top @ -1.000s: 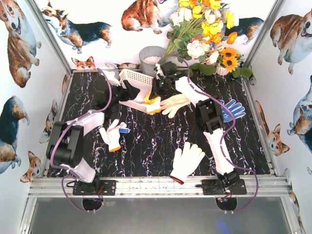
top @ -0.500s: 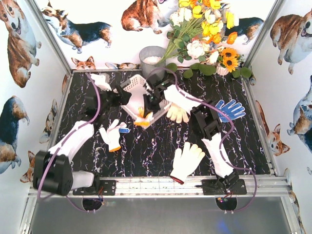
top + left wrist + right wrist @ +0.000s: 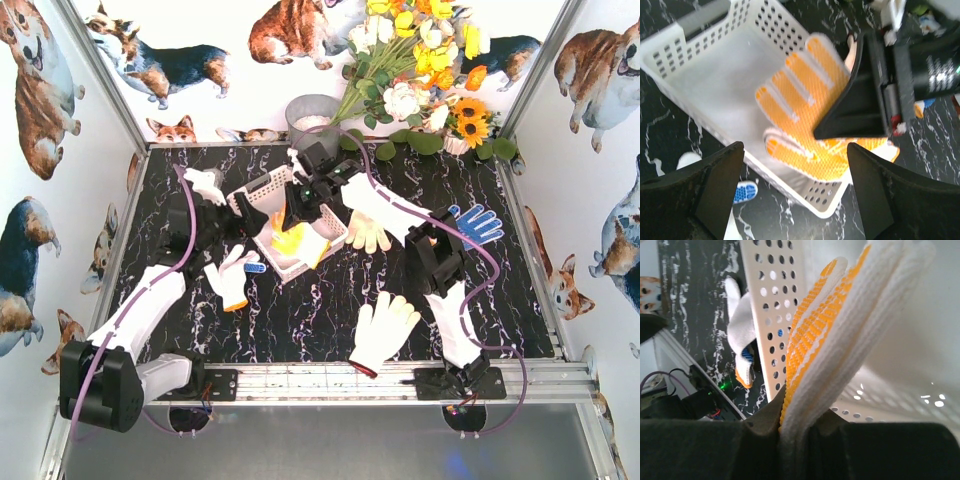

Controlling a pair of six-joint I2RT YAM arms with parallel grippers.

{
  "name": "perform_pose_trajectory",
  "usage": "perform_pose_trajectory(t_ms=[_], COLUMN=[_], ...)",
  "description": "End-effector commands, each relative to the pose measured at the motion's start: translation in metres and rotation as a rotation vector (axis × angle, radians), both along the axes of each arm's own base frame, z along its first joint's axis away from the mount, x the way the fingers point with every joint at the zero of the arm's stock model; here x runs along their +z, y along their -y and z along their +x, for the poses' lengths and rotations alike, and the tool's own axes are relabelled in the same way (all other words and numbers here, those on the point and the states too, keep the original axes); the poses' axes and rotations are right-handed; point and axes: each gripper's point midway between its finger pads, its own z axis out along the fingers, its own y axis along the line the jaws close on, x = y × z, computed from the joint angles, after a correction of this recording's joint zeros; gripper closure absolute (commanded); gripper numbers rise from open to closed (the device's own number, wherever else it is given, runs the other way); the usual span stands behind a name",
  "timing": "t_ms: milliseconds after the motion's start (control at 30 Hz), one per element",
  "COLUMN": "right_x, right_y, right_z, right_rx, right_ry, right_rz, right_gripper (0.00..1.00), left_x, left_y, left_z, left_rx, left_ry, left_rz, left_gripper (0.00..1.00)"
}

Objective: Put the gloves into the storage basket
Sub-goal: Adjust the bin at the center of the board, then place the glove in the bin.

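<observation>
The right gripper (image 3: 796, 426), clamped on the orange-palmed glove (image 3: 805, 102), holds it unreleased inside the storage basket (image 3: 262, 182), while the left gripper (image 3: 795, 172) gapes empty and the white glove (image 3: 383, 330), blue-dotted glove (image 3: 476, 222) and others lie outside on the table (image 3: 320, 300).

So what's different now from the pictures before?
The right hand carried the orange glove down into the basket and still pinches it. The basket slid nearer the arms and turned. The left hand came nearer with it and stands open. The white glove at the front, the blue glove and the blue-dotted glove stayed put.
</observation>
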Motion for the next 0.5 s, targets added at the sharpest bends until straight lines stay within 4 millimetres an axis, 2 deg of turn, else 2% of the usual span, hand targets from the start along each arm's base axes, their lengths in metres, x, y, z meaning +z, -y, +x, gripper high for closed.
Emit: perform_pose_trajectory(t_ms=[0,300,367,467], right_x=[0.032,0.040,0.033,0.013], right_y=[-0.018,-0.027,-0.028,-0.029], right_z=[0.022,0.044,0.052,0.063], right_rx=[0.079,0.049,0.032,0.004], right_ry=[0.088,0.096,0.093,0.071], right_rz=[0.178,0.274,0.286,0.299], right_gripper=[0.95,0.95,0.95,0.95], left_x=[-0.009,-0.005,-0.006,-0.008], left_y=[0.001,0.000,0.000,0.000], left_z=[-0.012,-0.009,-0.008,-0.008], left_rx=[-0.019,-0.018,-0.016,-0.018], left_ry=[-0.050,-0.041,-0.041,-0.046], left_rz=[-0.023,-0.014,-0.016,-0.014], left_gripper=[0.22,0.22,0.22,0.22])
